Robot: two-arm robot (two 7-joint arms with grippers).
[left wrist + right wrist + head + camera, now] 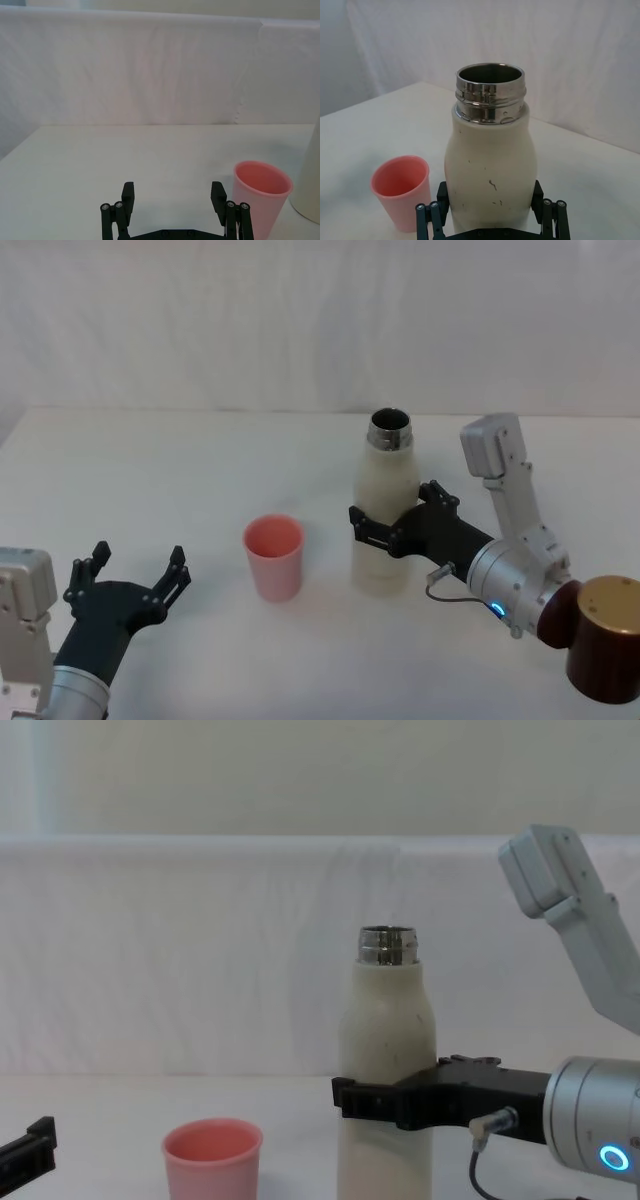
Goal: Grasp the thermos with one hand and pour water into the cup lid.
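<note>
Tabletop (150, 470), white and wide, carries everything. Standing upright near its middle is the thermos (386, 515), steel neck uncapped. The right gripper (392, 515) reaches in from four o'clock and its fingers (441, 192) sit against both sides of the thermos's lower body. The left gripper (132, 575) hovers at eight o'clock, fingers spread. Just beside the thermos, at its nine o'clock, stands the cup lid (273, 556), mouth up.

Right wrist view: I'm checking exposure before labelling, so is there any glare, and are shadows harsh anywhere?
Right wrist view: bright reflections on the thermos steel neck, none on its matte body. Head view: soft, faint shadows beside the cup lid; even light. Chest view: pale backdrop, mild haze, right claw dark but readable.
</note>
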